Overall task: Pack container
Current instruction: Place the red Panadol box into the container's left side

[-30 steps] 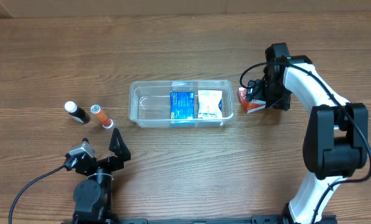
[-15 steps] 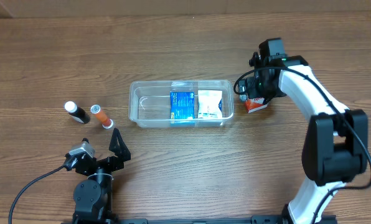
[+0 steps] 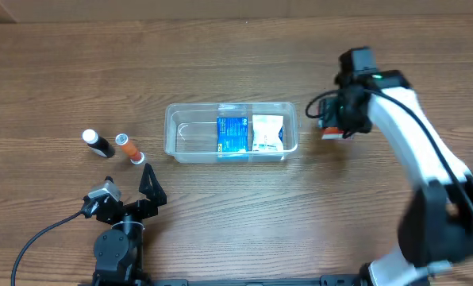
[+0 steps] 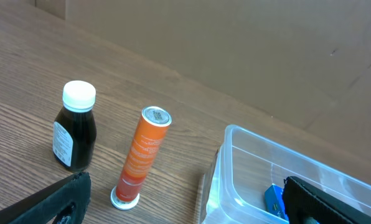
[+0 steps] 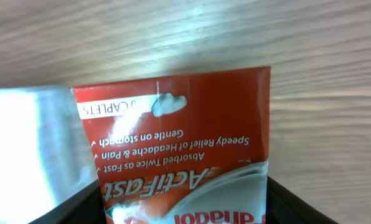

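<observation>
The clear container (image 3: 190, 135) lies at the table's middle and holds a blue box (image 3: 232, 133) and a white box (image 3: 267, 133). My right gripper (image 3: 333, 125) is shut on a red and white ActiFast box (image 3: 330, 133) just right of the container. In the right wrist view this red box (image 5: 179, 143) fills the frame between the two fingers of the gripper (image 5: 185, 208). My left gripper (image 3: 145, 184) is open and empty near the front edge. In its wrist view the gripper (image 4: 188, 211) faces the container's left end (image 4: 235, 163).
A dark bottle with a white cap (image 3: 98, 143) and an orange tube (image 3: 129, 148) lie left of the container. The left wrist view shows the bottle (image 4: 75, 134) standing and the tube (image 4: 142, 154) leaning beside it.
My right arm has swung and rises, blurred, with the red box in its grip shifted slightly right. The left arm has not moved.
</observation>
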